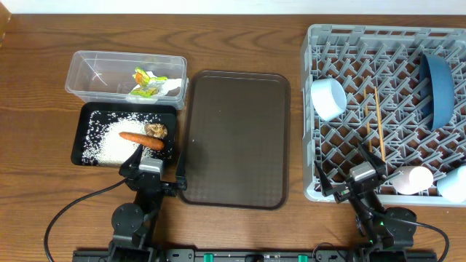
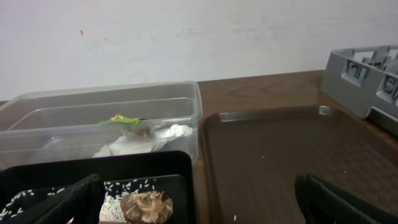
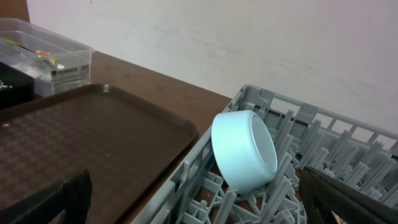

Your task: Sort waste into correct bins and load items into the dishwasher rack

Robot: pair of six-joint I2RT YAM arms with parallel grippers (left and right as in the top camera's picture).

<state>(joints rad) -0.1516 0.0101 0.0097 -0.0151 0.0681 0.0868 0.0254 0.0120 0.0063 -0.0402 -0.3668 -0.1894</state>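
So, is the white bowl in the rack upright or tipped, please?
Tipped: the white bowl lies on its side among the pegs of the rack.

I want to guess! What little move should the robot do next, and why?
Probably none but parking: wrapper and tissue lie in the clear tub, carrot, brown lump and rice in the black tray, and the white bowl, blue dish, two cups and chopsticks are in the rack.
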